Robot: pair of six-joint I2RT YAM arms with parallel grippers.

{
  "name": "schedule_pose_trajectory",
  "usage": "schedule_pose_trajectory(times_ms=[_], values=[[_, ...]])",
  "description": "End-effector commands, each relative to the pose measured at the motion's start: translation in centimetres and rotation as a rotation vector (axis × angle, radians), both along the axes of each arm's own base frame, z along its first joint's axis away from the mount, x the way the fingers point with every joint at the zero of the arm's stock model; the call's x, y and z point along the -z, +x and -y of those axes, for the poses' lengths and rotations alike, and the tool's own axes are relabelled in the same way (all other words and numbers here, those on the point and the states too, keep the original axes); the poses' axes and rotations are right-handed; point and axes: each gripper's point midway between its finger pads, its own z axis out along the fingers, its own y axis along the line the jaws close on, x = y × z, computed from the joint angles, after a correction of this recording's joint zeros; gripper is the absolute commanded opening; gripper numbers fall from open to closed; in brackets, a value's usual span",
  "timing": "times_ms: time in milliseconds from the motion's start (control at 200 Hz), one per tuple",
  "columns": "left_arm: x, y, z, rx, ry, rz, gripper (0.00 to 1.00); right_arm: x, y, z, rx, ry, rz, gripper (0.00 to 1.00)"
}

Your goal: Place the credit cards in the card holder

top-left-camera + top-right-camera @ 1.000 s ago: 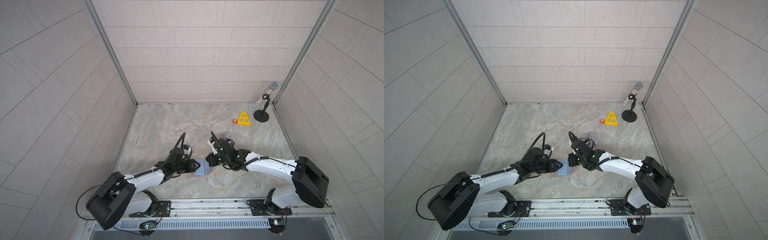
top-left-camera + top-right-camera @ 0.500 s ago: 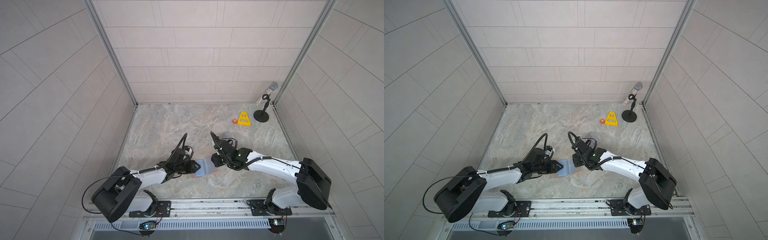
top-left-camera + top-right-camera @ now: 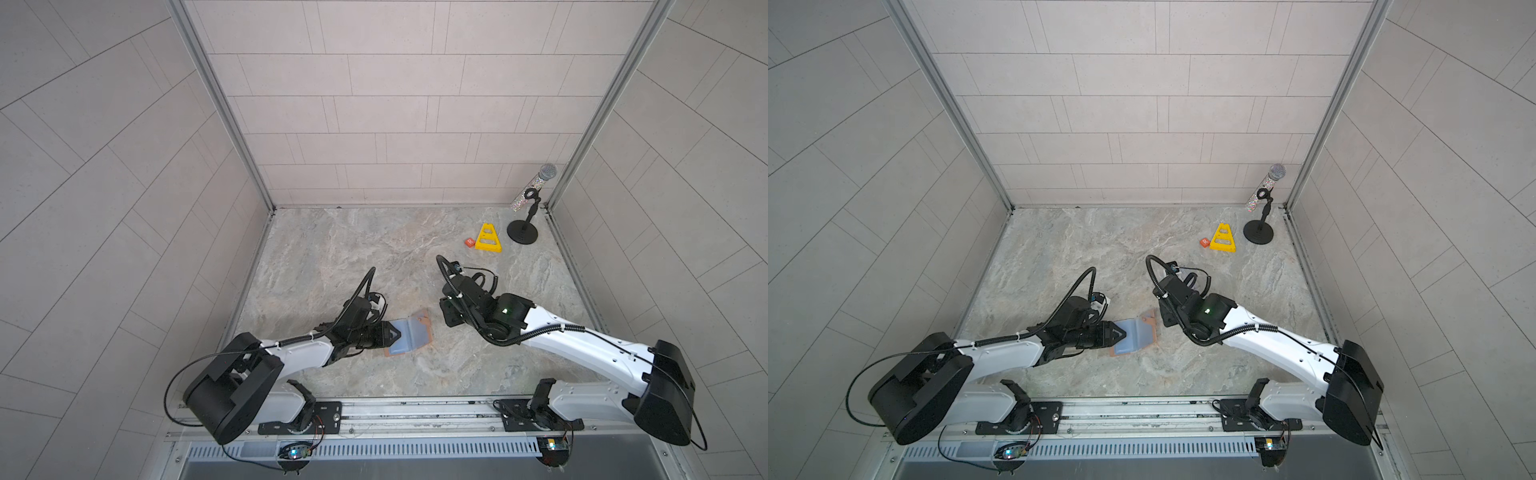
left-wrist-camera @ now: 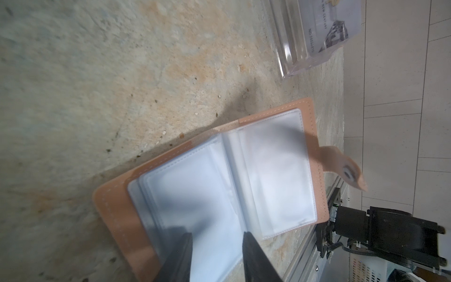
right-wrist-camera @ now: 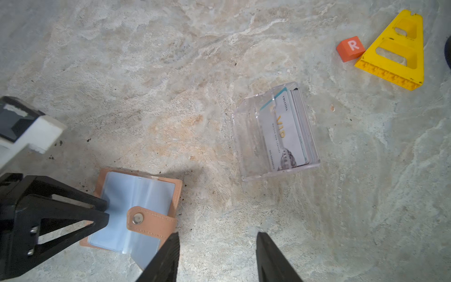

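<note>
Top views, count: one card holder, two grippers, one yellow triangle, one orange cube, one microphone stand.
Top views, card holder: lies open on the desk near its front edge, about midway along, bluish sleeves upward.
Top views, left gripper: tip over the card holder's left page; jaws unreadable from above.
Top views, right gripper: just right of the card holder, apart from it.
Top views, far right corner: microphone stand, with the triangle and cube near it.
Top views, hidden: credit cards cannot be made out.
Left wrist, card holder: two sleeve pages spread, more stacked beneath; snap tab blurred.
Left wrist, left gripper: fingers part way apart over the sleeves; whether they pinch a page cannot be told.
Left wrist, acrylic stand: one, cut off by the picture's edge.
Right wrist, right gripper: jaws wide apart, empty, above bare desk.
Right wrist, credit cards: stacked upright in the acrylic stand, well apart from the card holder; front card white with "VIP"; number too tight to count.
Right wrist, left gripper: tips touch the sleeves.
</note>
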Motion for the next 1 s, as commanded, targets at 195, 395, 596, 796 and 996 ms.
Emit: schedule_pose_trajectory(times_ms=[195, 395, 596, 796, 996], values=[[0.0, 0.1, 0.0, 0.003, 0.021, 0.009, 0.41, -1.7, -4.0, -7.4, -0.352, 0.347, -0.081, 0.48], [0.1, 0.1, -0.1, 0.000, 0.029, 0.004, 0.40, 1.1, -5.3, -9.4, -0.416, 0.322, -0.199, 0.48], [0.3, 0.1, -0.3, -0.004, 0.037, 0.000, 0.41, 4.3, -5.8, -10.5, -0.439, 0.244, -0.268, 0.49], [0.4, 0.0, -0.3, 0.012, 0.048, 0.013, 0.40, 7.3, -4.3, -7.9, -0.319, 0.026, -0.304, 0.51], [0.5, 0.0, -0.4, 0.013, 0.054, 0.012, 0.40, 9.0, -3.6, -6.9, -0.257, -0.044, -0.317, 0.51]])
